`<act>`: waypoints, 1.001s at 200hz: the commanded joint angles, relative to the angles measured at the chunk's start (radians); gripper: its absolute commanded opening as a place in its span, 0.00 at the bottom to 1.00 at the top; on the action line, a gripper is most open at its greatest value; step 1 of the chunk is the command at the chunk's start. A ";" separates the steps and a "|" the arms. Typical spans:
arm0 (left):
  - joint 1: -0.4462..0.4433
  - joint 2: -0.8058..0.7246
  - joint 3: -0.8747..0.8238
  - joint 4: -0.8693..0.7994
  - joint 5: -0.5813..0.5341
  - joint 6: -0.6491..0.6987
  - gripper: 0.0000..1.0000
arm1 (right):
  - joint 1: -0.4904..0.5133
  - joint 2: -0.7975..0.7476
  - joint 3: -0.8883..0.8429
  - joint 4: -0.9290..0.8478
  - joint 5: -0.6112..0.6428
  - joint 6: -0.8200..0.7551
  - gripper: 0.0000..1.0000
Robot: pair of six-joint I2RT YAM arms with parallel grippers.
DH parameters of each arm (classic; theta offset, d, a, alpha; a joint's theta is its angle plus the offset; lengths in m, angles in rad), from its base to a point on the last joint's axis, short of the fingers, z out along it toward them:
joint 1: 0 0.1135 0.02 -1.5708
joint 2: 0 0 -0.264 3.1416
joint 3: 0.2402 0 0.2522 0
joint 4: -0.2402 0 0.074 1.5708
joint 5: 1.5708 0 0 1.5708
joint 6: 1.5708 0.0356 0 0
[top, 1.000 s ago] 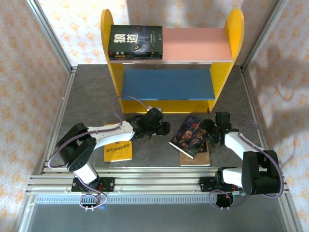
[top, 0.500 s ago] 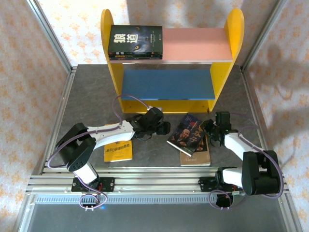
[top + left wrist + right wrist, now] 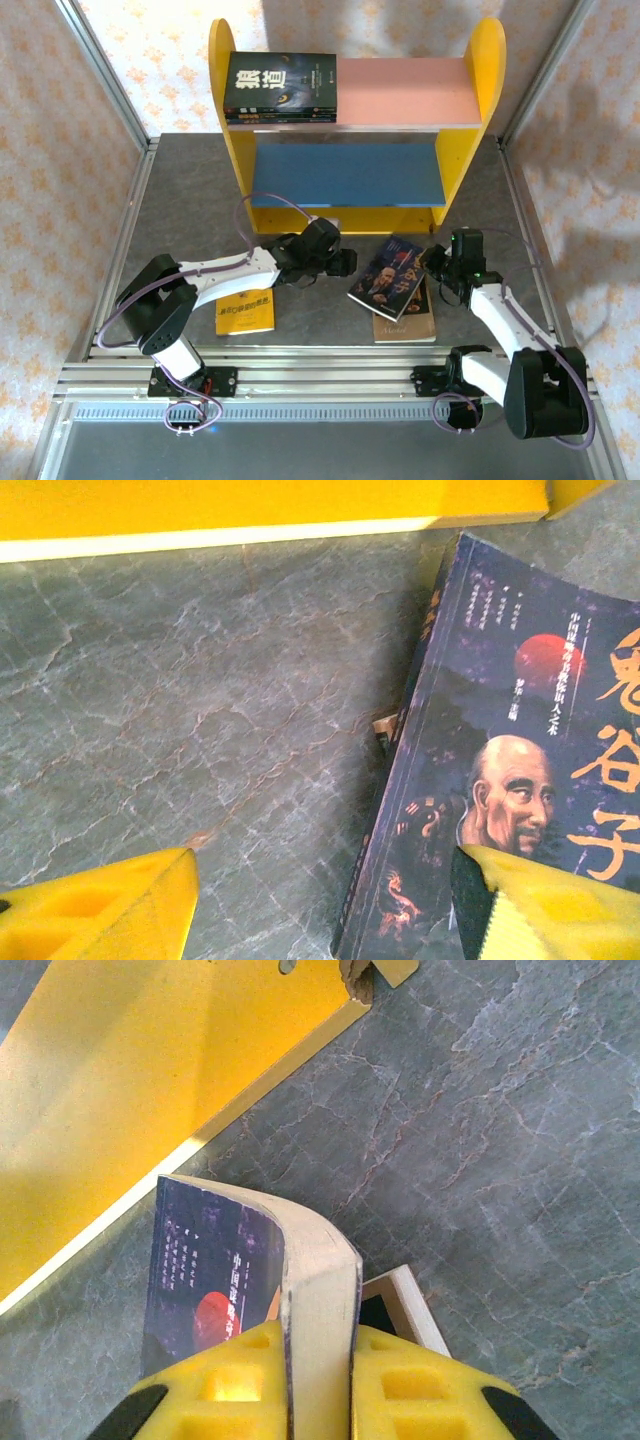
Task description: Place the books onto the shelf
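My right gripper (image 3: 320,1385) is shut on the page edge of a dark blue book (image 3: 210,1270), whose cover bends up between the yellow fingers (image 3: 235,1380). From above, that book (image 3: 388,277) lies tilted on a brown book (image 3: 407,325), with the right gripper (image 3: 437,266) at its right edge. My left gripper (image 3: 345,264) stands open at the book's left edge. Its one finger (image 3: 100,910) is over the floor and the other finger (image 3: 555,905) over the dark blue book (image 3: 500,770). A yellow book (image 3: 245,313) lies under the left arm. The shelf (image 3: 225,120) holds a stack of books (image 3: 281,87) on its pink board.
The shelf's blue lower board (image 3: 345,172) is bare, as is the right part of the pink board (image 3: 410,90). The shelf's yellow base (image 3: 270,505) runs just beyond the left gripper. Patterned walls enclose the grey table (image 3: 190,210) on three sides.
My right gripper has closed on the dark blue book's edge and raised that side a little. The left gripper has hardly moved, still open.
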 commanded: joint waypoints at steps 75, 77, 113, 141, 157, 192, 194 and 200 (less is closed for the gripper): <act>0.031 0.000 0.046 0.019 0.164 0.069 0.74 | 0.001 -0.089 0.090 -0.012 -0.155 -0.111 0.13; 0.034 0.000 0.045 0.023 0.173 0.067 0.74 | 0.001 -0.087 0.091 -0.006 -0.167 -0.112 0.13; 0.067 0.005 0.016 0.143 0.298 0.032 0.75 | 0.001 -0.056 0.131 0.076 -0.355 -0.115 0.11; 0.090 0.000 -0.033 0.275 0.372 -0.016 0.77 | 0.001 -0.026 0.171 0.122 -0.474 -0.113 0.09; 0.100 -0.004 -0.059 0.337 0.399 -0.035 0.77 | 0.001 -0.005 0.193 0.143 -0.526 -0.110 0.08; 0.116 -0.026 -0.094 0.374 0.403 -0.043 0.78 | 0.001 0.048 0.230 0.217 -0.616 -0.072 0.08; 0.117 -0.028 -0.095 0.376 0.404 -0.043 0.78 | 0.001 0.051 0.231 0.223 -0.620 -0.066 0.07; 0.120 -0.033 -0.100 0.381 0.405 -0.045 0.79 | 0.001 0.060 0.232 0.241 -0.629 -0.054 0.07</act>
